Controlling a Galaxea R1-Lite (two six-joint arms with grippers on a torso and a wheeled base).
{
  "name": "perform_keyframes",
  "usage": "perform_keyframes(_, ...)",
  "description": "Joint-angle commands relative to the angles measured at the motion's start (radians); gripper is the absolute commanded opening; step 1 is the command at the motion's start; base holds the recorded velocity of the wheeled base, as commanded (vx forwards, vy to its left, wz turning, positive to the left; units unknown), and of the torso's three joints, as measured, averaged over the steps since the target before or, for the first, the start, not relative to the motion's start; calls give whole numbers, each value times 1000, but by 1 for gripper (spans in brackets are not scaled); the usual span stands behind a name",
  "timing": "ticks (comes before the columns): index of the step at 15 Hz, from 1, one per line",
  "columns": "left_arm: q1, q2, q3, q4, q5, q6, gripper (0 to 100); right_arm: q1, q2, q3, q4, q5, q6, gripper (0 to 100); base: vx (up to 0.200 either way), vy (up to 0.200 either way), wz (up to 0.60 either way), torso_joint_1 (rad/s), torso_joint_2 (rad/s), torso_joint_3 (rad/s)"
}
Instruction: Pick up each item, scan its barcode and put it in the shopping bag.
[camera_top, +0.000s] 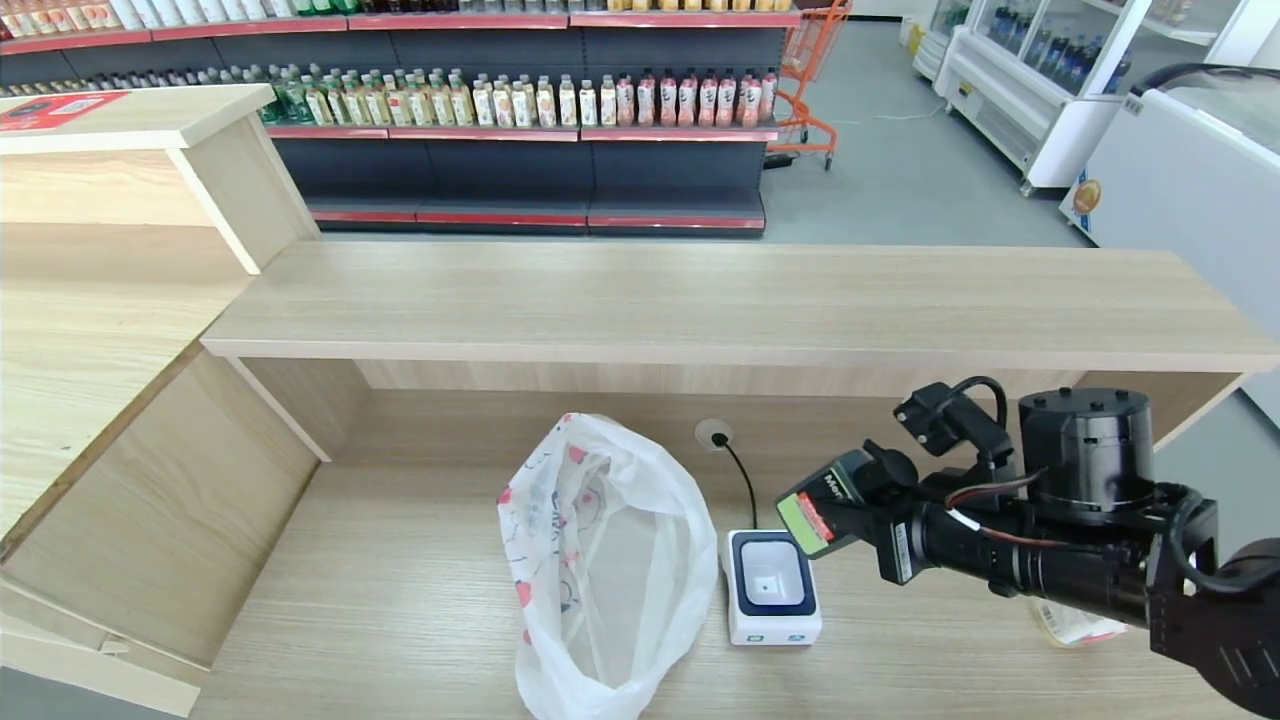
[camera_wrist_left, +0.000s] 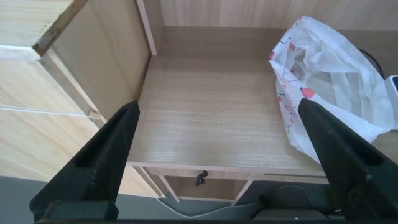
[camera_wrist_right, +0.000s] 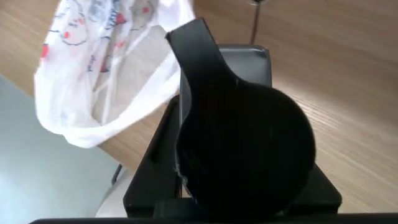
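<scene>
Right arm is coming in from the robot's right side, with the forearm lying close to level and the wrist pointing toward the robot's left. Right gripper is clamping a dark container, whose labelled end is sticking out past the fingertips. Left gripper is held high on the robot's left and angling downward, its two fingers standing wide apart.

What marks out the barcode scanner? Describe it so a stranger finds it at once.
On the lower wooden desk stands a white shopping bag. Beside it sits the scanner: a small white box, dark-framed window on top, black cable behind.
</scene>
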Motion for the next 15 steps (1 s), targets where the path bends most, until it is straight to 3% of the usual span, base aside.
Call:
perform_keyframes(1, 0, 0, 0, 0, 0, -2, 100, 16, 29, -9, 1, 13, -5, 0, 0, 0, 0, 0, 0, 0)
perform_keyframes(7, 0, 0, 0, 0, 0, -7, 100, 65, 272, -173, -20, -50, -114, 0, 0, 0, 0, 0, 0, 0)
perform_keyframes(11, 0, 0, 0, 0, 0, -7, 100, 119, 443, -228, -232, -24, -114, 0, 0, 0, 0, 0, 0, 0)
perform_keyframes(15, 0, 0, 2, 0, 0, -7, 100, 153, 594, -283, -295, -24, -209, 0, 0, 0, 0, 0, 0, 0)
